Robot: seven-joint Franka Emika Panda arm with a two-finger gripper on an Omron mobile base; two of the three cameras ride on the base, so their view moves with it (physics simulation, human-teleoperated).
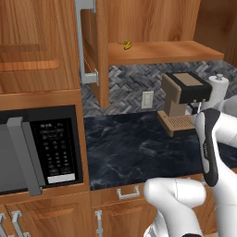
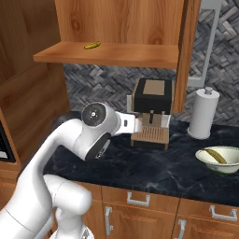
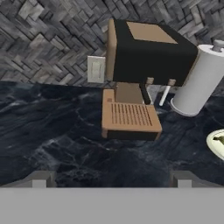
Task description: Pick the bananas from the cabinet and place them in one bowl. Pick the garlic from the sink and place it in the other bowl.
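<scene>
Two-finger gripper (image 3: 111,179) empty, dark tips spread wide apart, aimed at brown-and-black coffee machine (image 3: 140,74) on dark marble counter (image 2: 154,170). One small curved yellow banana (image 2: 92,45) lying on plain wooden shelf (image 2: 112,53) of open brown cabinet. Another banana (image 2: 216,155) inside cream-white bowl (image 2: 205,160), near white paper-towel roll (image 2: 204,113).

No readable text, brand or number appears anywhere in the kitchen. The microwave (image 1: 41,150) carries a keypad panel of pale marks and rows of small buttons, all too blurred to make out.
</scene>
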